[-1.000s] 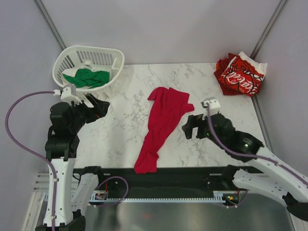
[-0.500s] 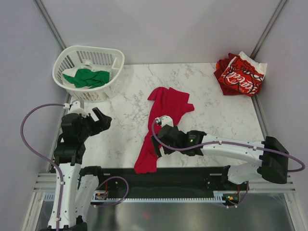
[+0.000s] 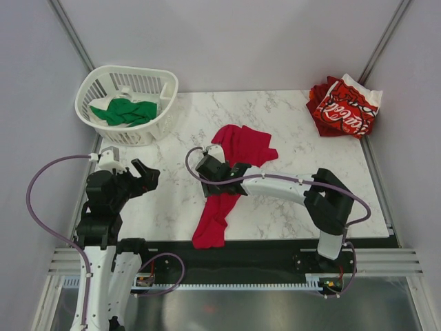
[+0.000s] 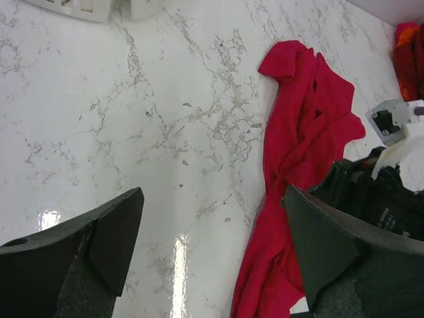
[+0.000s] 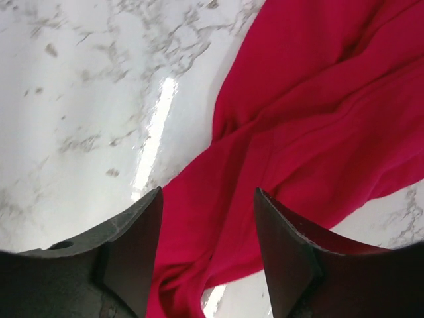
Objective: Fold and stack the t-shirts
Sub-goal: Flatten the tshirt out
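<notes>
The plain crimson-red t-shirt (image 3: pixel 238 148) lies crumpled in a long strip on the marble table, running down to the front edge. My right gripper (image 3: pixel 219 181) is open and hovers over the strip's left edge at its middle. In the right wrist view the gripper (image 5: pixel 207 195) has its jaws spread above the red cloth (image 5: pixel 318 119), holding nothing. My left gripper (image 3: pixel 143 174) is open and empty over bare marble left of the shirt. In the left wrist view the gripper (image 4: pixel 212 199) faces the shirt (image 4: pixel 298 139). The green tee (image 3: pixel 124 110) lies in the basket. The red-and-white lettered tee (image 3: pixel 344 107) sits bunched at the back right corner.
The white slatted basket (image 3: pixel 162 86) stands at the back left corner. The right arm (image 3: pixel 289 186) reaches across the table from the right, over the shirt. Grey walls close the table at the back and both sides. A black rail (image 3: pixel 262 252) runs along the front edge.
My right arm has swung from the shirt's right side leftward across it to its left edge. My left gripper has drawn back toward the front and a little right, away from the basket.
</notes>
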Motion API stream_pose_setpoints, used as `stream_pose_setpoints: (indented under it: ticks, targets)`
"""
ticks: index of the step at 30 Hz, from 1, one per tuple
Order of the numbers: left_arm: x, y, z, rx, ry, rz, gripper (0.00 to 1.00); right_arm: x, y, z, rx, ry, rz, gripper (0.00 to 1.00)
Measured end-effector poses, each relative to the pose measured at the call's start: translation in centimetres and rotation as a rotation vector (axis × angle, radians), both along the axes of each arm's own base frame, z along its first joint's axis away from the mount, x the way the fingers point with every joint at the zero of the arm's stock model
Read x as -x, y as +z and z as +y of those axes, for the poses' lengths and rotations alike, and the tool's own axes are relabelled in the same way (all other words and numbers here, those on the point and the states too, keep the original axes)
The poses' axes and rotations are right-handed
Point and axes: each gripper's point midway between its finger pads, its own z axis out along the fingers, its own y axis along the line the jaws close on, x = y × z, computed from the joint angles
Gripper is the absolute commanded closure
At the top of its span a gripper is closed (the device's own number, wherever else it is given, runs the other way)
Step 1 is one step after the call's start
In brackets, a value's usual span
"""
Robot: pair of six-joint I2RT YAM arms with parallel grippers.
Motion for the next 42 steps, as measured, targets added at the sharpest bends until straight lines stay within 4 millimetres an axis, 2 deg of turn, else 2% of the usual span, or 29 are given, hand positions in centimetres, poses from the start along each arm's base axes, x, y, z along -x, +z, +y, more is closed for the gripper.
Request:
stream_pose_setpoints:
  ticks: [5,11,15,17,19,21,26,28,30,32,35,36,37,38,40,41,42]
  targets:
    - [0.1,0.0,-0.1,0.0,-0.005,-0.002,0.06,-2.4,-1.8,-0.6,0.096,-0.051,-0.013,0.39]
    - [0.1,0.0,-0.1,-0.001,-0.004,-0.002,0.06,-2.8,-3.1,-1.9,0.186,-0.074,-0.024,0.49]
    - [0.1,0.0,0.0,-0.002,0.0,-0.002,0.06,-2.8,-4.0,-2.6,0.229,-0.081,-0.017,0.68]
    - [0.0,0.0,0.0,-0.003,0.001,-0.002,0.06,-2.9,-4.3,-2.9,0.241,-0.084,-0.014,0.73]
    - [0.1,0.0,-0.2,-0.004,-0.007,-0.002,0.06,-3.1,-4.5,-3.1,0.248,-0.086,-0.012,0.83]
    - [0.1,0.0,-0.4,-0.006,-0.015,-0.002,0.06,-3.2,-4.5,-3.3,0.25,-0.09,-0.011,1.0]
    - [0.1,0.0,-0.4,-0.008,-0.016,-0.001,0.06,-3.9,-4.4,-4.3,0.263,-0.102,-0.01,1.0]
    - [0.1,-0.1,-0.4,-0.009,-0.015,-0.001,0.06,-4.2,-3.2,-5.5,0.27,-0.123,-0.027,1.0]
    - [0.1,-0.1,-0.4,-0.009,-0.014,0.0,0.06,-4.3,-0.6,-7.7,0.267,-0.16,-0.059,1.0]
    - [0.1,-0.1,-0.4,-0.009,-0.015,0.003,0.06,-4.4,3.5,-10.8,0.227,-0.227,-0.126,1.0]
    - [0.0,-0.2,-0.4,-0.009,-0.015,0.007,0.06,-3.3,10.9,-18.1,0.107,-0.398,-0.243,1.0]
    - [0.0,-0.3,-0.4,-0.009,-0.015,0.01,0.07,-2.7,12.7,-20.5,0.058,-0.464,-0.277,0.67]
    - [0.0,-0.3,-0.4,-0.009,-0.015,0.012,0.07,-2.0,13.6,-22.5,0.032,-0.517,-0.296,0.44]
    - [-0.1,-0.4,-0.4,-0.009,-0.015,0.016,0.07,-1.1,14.4,-24.6,-0.012,-0.578,-0.32,0.4]
    - [-0.2,-0.6,-0.4,-0.009,-0.016,0.027,0.07,0.9,14.0,-26.8,-0.044,-0.62,-0.307,0.38]
    - [-0.3,-0.7,-0.4,-0.009,-0.016,0.031,0.08,1.9,12.9,-27.1,-0.06,-0.628,-0.277,0.32]
    - [-0.3,-0.8,-0.4,-0.009,-0.016,0.036,0.08,2.8,11.6,-27.3,-0.066,-0.632,-0.239,0.12]
